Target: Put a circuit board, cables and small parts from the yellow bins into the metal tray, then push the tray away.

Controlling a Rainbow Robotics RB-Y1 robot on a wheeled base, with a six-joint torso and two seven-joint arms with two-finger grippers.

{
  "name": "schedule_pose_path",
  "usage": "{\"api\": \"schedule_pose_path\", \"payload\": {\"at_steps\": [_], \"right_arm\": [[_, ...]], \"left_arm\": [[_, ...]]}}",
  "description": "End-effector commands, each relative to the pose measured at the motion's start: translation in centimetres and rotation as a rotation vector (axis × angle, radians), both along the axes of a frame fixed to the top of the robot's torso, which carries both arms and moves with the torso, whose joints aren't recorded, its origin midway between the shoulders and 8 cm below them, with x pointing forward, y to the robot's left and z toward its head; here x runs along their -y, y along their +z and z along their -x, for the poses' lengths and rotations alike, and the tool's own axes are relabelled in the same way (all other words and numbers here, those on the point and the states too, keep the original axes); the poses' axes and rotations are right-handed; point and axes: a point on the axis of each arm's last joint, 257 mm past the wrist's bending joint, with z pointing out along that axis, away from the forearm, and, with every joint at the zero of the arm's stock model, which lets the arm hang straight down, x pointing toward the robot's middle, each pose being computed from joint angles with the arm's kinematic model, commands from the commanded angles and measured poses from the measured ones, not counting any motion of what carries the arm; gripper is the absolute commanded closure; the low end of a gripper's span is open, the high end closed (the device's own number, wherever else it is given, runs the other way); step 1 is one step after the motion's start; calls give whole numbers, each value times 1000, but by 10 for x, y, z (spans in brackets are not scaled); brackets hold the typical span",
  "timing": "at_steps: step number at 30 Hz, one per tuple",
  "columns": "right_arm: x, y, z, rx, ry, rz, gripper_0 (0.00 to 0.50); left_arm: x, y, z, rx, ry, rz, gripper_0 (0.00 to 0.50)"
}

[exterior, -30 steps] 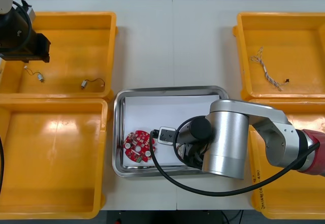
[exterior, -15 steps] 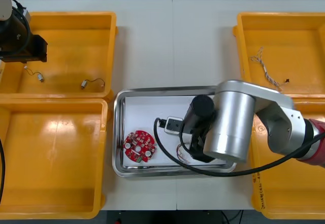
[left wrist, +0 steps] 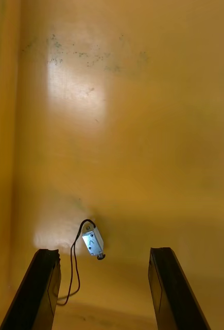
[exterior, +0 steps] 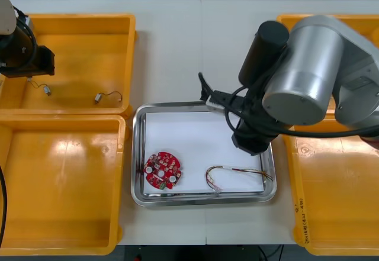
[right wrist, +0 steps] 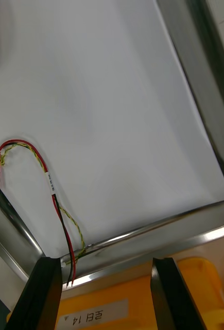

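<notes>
In the metal tray (exterior: pixel 138 154) a round red circuit board (exterior: pixel 161 170) lies near left, and a red and yellow cable (exterior: pixel 232 175) lies near right. My right arm (exterior: pixel 302 71) hangs over the tray's far right corner. In its wrist view the right gripper (right wrist: pixel 105 260) is open and holds nothing, above the tray's rim (right wrist: pixel 214 103); the cable (right wrist: pixel 50 180) lies on the white inside, apart from the fingers. My left gripper (left wrist: pixel 104 251) is open over the far left bin (exterior: pixel 83 21), with a small metal part (left wrist: pixel 92 242) and its thin black wire on the bin floor between the fingers.
A second small metal part (exterior: pixel 99 97) lies in the far left bin beside the first one (exterior: pixel 46 89). The near left bin (exterior: pixel 59 184) holds nothing visible. A labelled orange bin edge (right wrist: pixel 96 312) sits just past the tray rim by the right fingers.
My right arm has lifted off the tray's near part and swung toward the far right, leaving the red and yellow cable lying in the tray. The left arm has moved down and sideways a little.
</notes>
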Motion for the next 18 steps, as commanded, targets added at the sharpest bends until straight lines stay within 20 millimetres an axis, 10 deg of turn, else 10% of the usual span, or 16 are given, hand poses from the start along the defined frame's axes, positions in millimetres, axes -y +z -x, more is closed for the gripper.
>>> {"api": "schedule_pose_path", "payload": {"at_steps": [1, 18], "right_arm": [[15, 56, -21, 82, -62, -38, 0], [97, 120, -55, 81, -289, -79, 0]], "left_arm": [[-16, 43, -17, 75, -72, -64, 0], [-27, 9, -15, 52, -75, -45, 0]]}}
